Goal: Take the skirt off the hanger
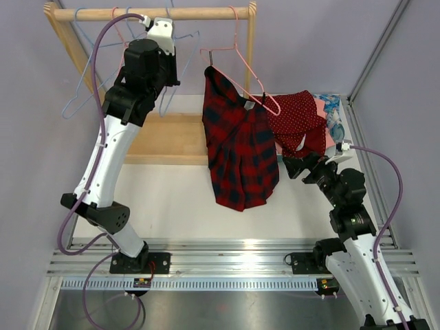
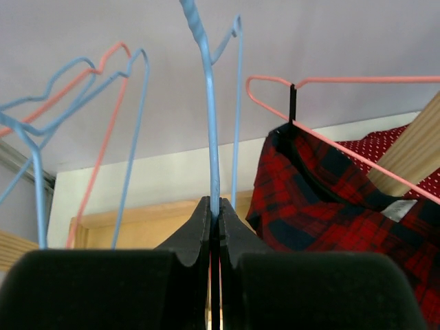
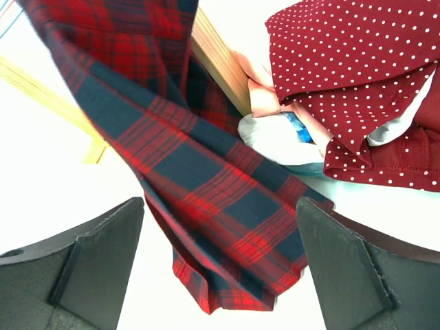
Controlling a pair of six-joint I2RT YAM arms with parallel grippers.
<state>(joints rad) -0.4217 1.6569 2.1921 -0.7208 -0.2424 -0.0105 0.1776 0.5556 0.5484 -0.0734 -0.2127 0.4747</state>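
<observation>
A red and navy plaid skirt hangs from a tilted pink wire hanger on the wooden rail. In the left wrist view a black strap loop holds the skirt to the pink hanger. My left gripper is up by the rail, left of the skirt, shut on a blue wire hanger. My right gripper is open just right of the skirt's lower half. The skirt's hem lies beyond its spread jaws, untouched.
Several empty blue and pink hangers hang at the rail's left end. A pile of clothes topped by a red polka-dot garment lies at the back right, also in the right wrist view. The rack's wooden base lies behind the skirt.
</observation>
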